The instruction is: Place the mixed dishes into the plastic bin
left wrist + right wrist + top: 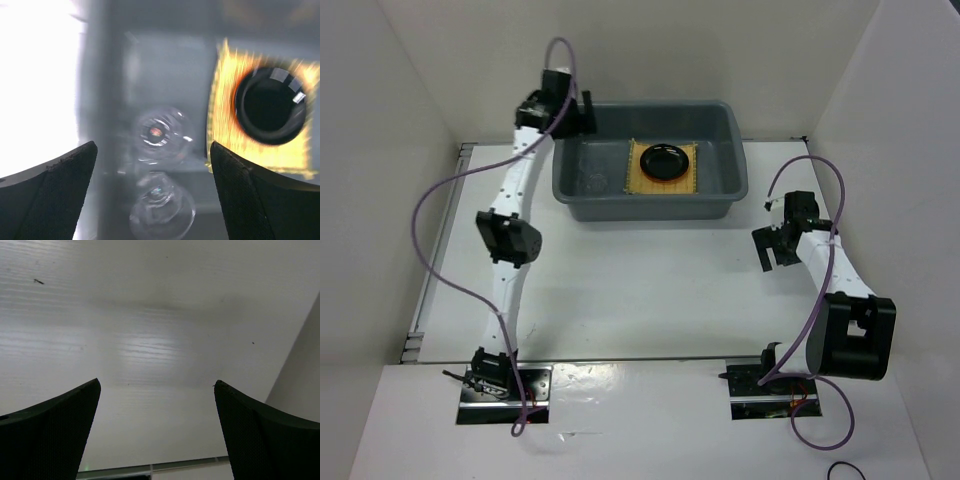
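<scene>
Hovering over the far left corner of the bin [650, 205], left gripper [152, 145] points down into it. Jaws wide apart, nothing between them. Left wrist view is blurred.

Clear cup [162, 132] sits on the bin floor at the left end, directly under the left gripper; a glassy shape just below it may be a reflection, cannot tell.

Mat [688, 178] lies flat on the bin floor, middle to right. Black dish [663, 160] rests on the mat, upright. An orange rim [236, 92] shows round the black dish's edge; cannot tell whether it is a separate dish underneath.

Right gripper [156, 384] hangs over bare table [650, 290], right of the bin and apart from it. Jaws wide, holding nothing.
</scene>
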Robot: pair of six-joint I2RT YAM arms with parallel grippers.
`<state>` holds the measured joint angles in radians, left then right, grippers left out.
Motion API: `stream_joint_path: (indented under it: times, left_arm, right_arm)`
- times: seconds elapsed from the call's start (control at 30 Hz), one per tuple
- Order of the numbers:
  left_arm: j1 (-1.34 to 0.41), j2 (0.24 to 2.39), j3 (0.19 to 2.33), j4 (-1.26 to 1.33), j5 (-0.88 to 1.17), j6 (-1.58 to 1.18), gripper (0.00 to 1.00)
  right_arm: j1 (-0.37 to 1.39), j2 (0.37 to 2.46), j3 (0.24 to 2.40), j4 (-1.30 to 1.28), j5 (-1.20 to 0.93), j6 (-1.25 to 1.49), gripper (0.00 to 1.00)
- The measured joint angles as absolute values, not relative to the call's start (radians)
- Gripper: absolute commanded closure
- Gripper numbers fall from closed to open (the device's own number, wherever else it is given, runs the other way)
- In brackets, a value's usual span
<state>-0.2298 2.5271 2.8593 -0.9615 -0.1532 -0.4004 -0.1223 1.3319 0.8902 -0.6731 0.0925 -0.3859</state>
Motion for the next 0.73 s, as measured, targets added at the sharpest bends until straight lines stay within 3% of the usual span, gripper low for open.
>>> stream_joint_path:
  times: [0.2, 0.3, 0.57, 0.73]
  left_arm:
    - [0.008, 2.124, 2.689, -0.945, -0.096, -0.429, 0.00]
    - [0.098, 1.857, 2.450, -0.901, -0.091, -0.441, 0.00]
    - [-0.074, 1.216, 1.552, -0.767, -0.001, -0.392, 0.00]
    - [-0.059, 0.952, 1.202, -0.721, 0.027, -0.421, 0.00]
  right_arm:
    - [-0.157, 1.333, 1.033, -0.714, 0.113, -0.382, 0.01]
    - [-0.168, 1.333, 1.208, -0.711, 0.096, -0.382, 0.01]
    - [-0.133, 1.298, 1.416, -0.672, 0.113, -0.347, 0.01]
    - [-0.108, 1.295, 1.416, -0.680, 0.090, -0.322, 0.01]
